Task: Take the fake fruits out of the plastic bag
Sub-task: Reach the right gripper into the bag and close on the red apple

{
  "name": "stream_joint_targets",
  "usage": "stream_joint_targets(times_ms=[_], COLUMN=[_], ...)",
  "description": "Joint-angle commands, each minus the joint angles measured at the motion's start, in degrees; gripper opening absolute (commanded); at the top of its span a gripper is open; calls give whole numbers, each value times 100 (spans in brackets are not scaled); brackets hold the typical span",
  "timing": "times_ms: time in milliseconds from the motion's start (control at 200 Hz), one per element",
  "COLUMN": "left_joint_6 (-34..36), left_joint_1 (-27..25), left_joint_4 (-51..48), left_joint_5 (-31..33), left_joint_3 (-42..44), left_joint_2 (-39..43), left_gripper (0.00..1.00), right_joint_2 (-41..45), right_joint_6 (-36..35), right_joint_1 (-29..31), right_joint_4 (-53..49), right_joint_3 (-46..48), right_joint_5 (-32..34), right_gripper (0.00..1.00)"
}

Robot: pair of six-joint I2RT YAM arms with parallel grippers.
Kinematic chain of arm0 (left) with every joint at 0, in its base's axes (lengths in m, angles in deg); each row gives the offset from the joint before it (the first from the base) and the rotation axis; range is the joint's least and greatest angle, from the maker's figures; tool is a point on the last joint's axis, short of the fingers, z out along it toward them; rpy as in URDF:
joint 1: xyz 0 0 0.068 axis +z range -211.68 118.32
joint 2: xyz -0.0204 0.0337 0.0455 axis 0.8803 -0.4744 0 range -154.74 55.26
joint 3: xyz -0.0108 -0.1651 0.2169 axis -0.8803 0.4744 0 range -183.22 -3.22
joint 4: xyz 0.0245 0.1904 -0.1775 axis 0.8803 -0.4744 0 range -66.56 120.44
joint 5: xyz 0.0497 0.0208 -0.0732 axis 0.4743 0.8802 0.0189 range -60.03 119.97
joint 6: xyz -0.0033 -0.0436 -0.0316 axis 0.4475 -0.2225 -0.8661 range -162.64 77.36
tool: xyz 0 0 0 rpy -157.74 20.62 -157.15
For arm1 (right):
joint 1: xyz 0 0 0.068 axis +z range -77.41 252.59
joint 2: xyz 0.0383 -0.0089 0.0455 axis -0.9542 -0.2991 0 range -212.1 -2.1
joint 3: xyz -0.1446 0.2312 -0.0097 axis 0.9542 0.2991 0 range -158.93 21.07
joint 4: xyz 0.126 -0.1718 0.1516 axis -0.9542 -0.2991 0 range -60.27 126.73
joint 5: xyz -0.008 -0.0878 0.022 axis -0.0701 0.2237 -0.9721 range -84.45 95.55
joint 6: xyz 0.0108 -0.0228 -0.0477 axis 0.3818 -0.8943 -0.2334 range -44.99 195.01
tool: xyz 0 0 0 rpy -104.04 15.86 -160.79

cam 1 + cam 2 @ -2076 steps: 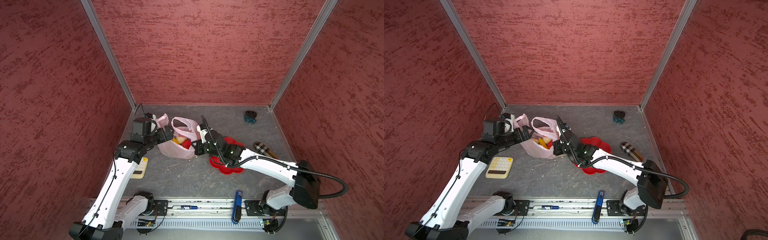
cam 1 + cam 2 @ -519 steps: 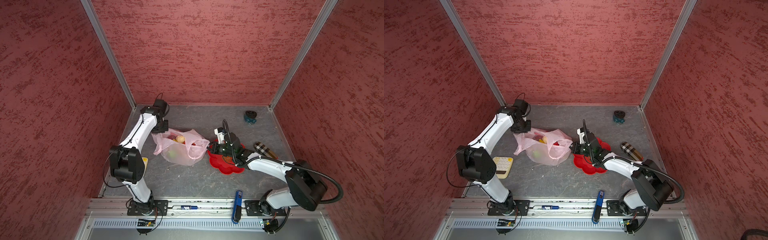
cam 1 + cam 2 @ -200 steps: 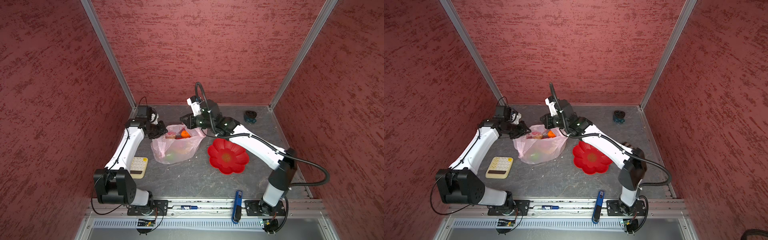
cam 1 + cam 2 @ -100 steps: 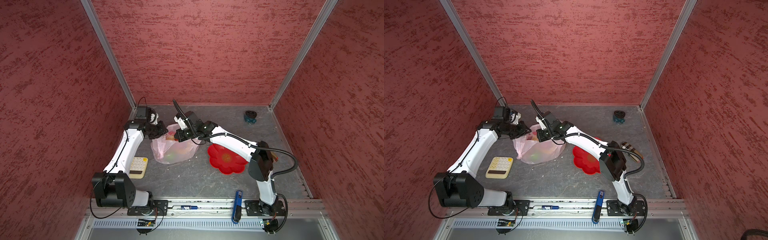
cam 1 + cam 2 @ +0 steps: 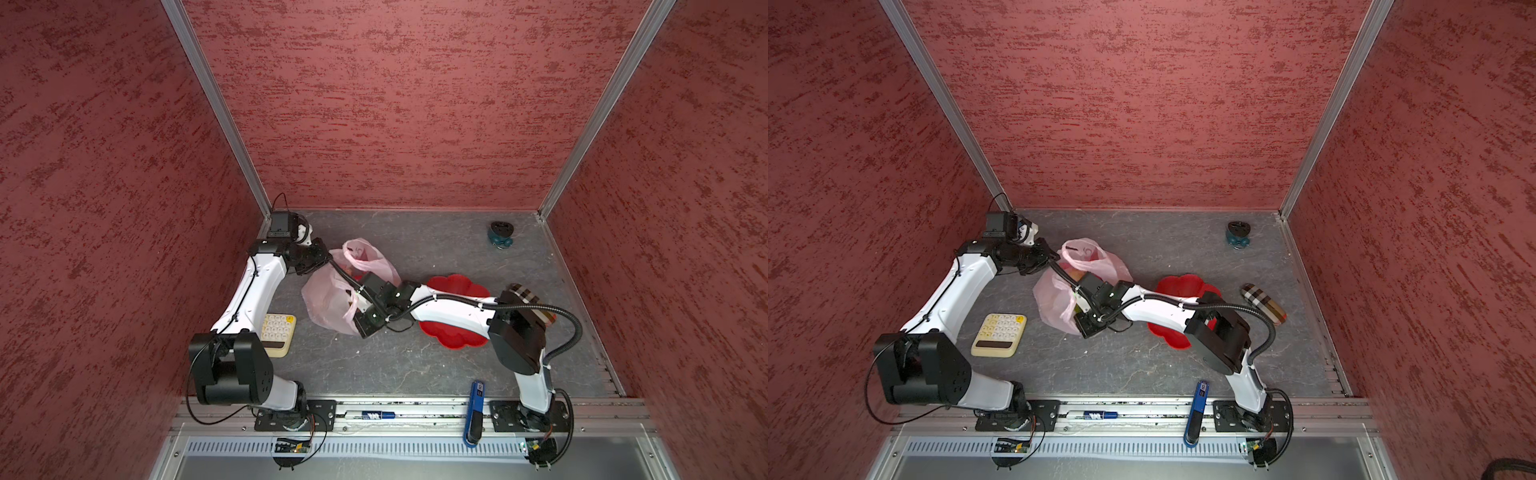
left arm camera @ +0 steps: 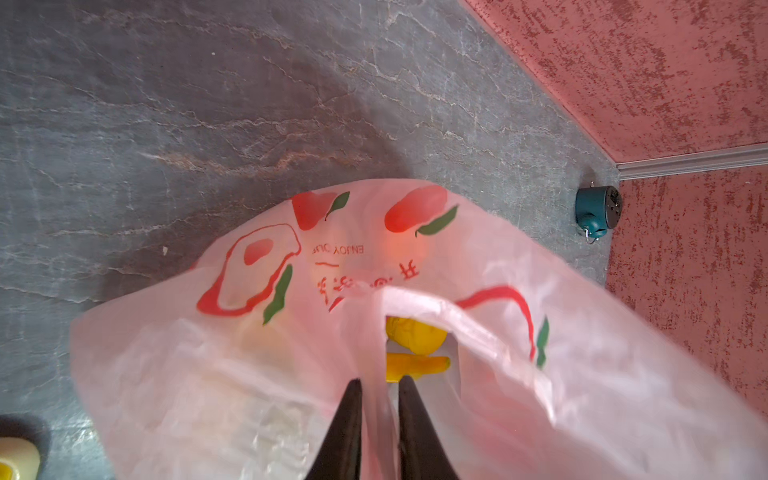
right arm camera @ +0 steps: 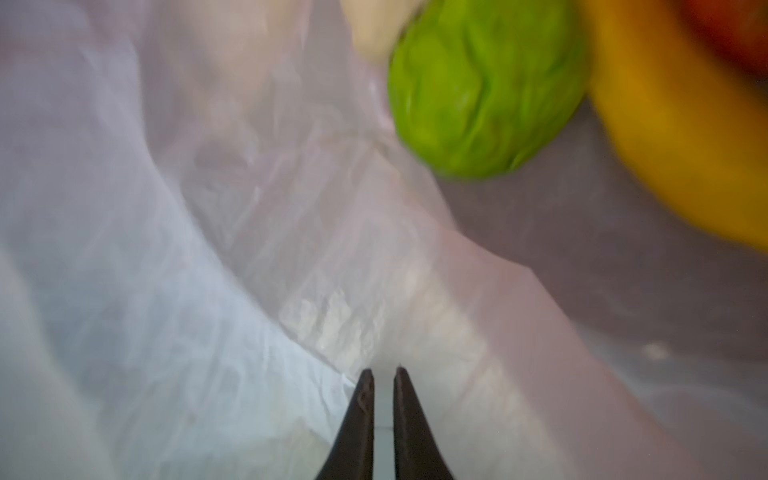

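The plastic bag (image 5: 324, 299) (image 5: 1054, 303) lies left of centre, pale pink, with one loop handle standing up at the back. My left gripper (image 5: 326, 264) (image 6: 379, 380) is shut on the film at the bag's back-left rim. My right gripper (image 5: 356, 309) (image 7: 382, 372) reaches across to the bag's front right edge; its jaws are almost together with pale film between them. Fake fruits show inside: a bumpy green one (image 7: 486, 87), the yellow banana (image 7: 681, 137), a red one (image 7: 731, 29) and a yellow lemon-like one (image 6: 413, 338).
A red flower-shaped dish (image 5: 453, 284) lies under my right forearm. A cream calculator (image 5: 278, 338) sits front left of the bag. A teal object (image 5: 500, 237) is at the back right and a checked item (image 5: 1264, 303) at the right. A blue tool (image 5: 476, 411) lies on the front rail.
My right gripper has swung from the back of the bag, across its mouth, to its front right edge. The left gripper has stayed at the bag's back-left rim.
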Motion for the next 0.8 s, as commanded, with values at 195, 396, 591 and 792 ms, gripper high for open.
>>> stream_joint_targets(times_ms=[195,396,591,792], left_joint_6=[-81,176,94,-50], left_joint_1=[-31,-299,-437,-492], left_joint_4=[220,-122,6,142], left_joint_5=[-145,66,216,346], left_joint_3=[10,345,1074,1429], left_joint_2=[-226,176,870,1510], left_gripper=[18,19,19,19], right_joint_2=[585,731,453,49], right_joint_6=[344,397,298,462], right_joint_1=[53,34,26,-43], right_joint_4=[515,208,-134,-421], right_joint_3=[251,-349,-1023,-1466], right_joint_5=[425,1460,1841,2336], right_gripper=[19,29,40,52])
